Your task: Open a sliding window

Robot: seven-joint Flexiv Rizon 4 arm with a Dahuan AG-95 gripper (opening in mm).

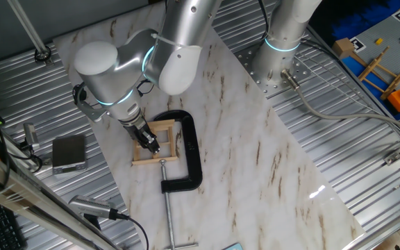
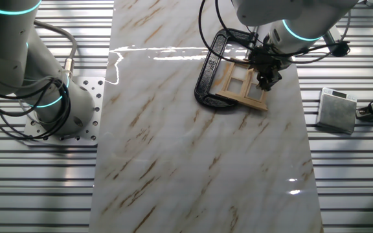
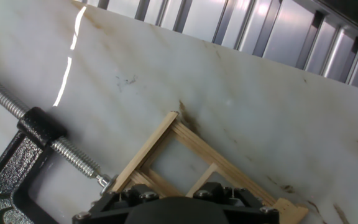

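One marble-patterned counter (image 1: 255,160) fills the middle of both fixed views, lying over ribbed metal. Across it reaches the silver arm (image 1: 179,42), elbow glowing with a teal ring, wrist bent down toward the near-left part of the slab. Next in size, the black clamp (image 1: 189,149) lies flat on the counter, its C-shaped body wrapped round one side of the window (image 1: 160,158), its long screw (image 1: 169,215) running out toward the counter's edge. The window, a small pale wooden frame with thin crossbars, lies flat inside the clamp's mouth; in the other fixed view its panes show the marble beneath. Down on it come the fingers (image 1: 150,144), black and narrow, their tips at the frame's inner bars on the side away from the clamp's spine. They are apart, though the hand view shows only the dark gripper base at the bottom edge, with the frame's corner and the clamp's screw tip meeting the wood. Off the slab sits a small grey box (image 1: 69,153).
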